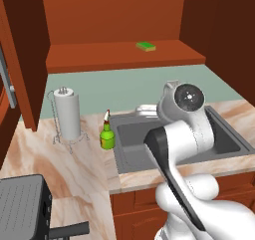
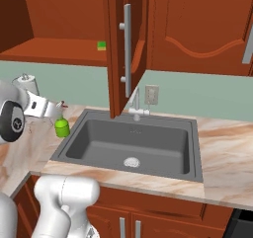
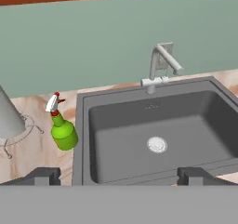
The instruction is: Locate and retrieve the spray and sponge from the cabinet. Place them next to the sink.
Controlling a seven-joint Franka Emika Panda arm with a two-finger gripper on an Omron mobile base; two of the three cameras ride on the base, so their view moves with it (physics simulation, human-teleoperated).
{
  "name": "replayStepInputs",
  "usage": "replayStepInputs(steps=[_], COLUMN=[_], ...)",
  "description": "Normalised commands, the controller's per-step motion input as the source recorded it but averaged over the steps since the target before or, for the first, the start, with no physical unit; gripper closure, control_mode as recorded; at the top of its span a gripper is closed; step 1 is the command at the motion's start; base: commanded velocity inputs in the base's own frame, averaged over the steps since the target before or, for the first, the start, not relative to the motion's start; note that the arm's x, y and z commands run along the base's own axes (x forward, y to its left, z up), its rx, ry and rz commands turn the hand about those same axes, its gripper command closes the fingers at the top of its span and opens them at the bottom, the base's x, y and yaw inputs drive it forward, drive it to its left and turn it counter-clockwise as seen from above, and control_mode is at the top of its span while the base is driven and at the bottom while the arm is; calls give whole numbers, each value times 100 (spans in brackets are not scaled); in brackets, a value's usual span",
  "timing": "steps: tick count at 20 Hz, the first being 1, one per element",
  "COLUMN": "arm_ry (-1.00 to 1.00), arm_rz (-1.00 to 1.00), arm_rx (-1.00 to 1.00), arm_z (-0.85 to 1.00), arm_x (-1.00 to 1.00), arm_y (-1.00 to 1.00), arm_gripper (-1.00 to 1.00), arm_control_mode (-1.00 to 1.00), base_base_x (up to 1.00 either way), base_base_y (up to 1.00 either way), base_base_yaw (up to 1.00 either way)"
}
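The green spray stands upright on the marble counter, just left of the sink; it shows too as the spray and the spray. On the shelf of the open cabinet lies the green sponge, seen from the other side as the sponge. My gripper hangs open and empty over the front of the sink, facing the back wall. Its fingertips stand wide apart, with the spray ahead and to the left.
A paper towel roll on a wire stand sits left of the spray. The faucet rises at the sink's back edge. An open cabinet door hangs above it. A dark appliance stands at the counter's near left.
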Motion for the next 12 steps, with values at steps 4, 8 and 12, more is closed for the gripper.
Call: replayStepInputs(steps=[4,8,12], arm_ry=[-11,0,-2], arm_rz=[6,3,2], arm_rx=[-6,1,0], arm_z=[41,0,-2], arm_x=[-13,-1,1], arm_y=[-21,-13,-4], arm_gripper=[-100,-100,-100], arm_control_mode=[-100,-100,-100], base_base_x=[0,0,0], base_base_y=[0,0,0], base_base_yaw=[0,0,0])
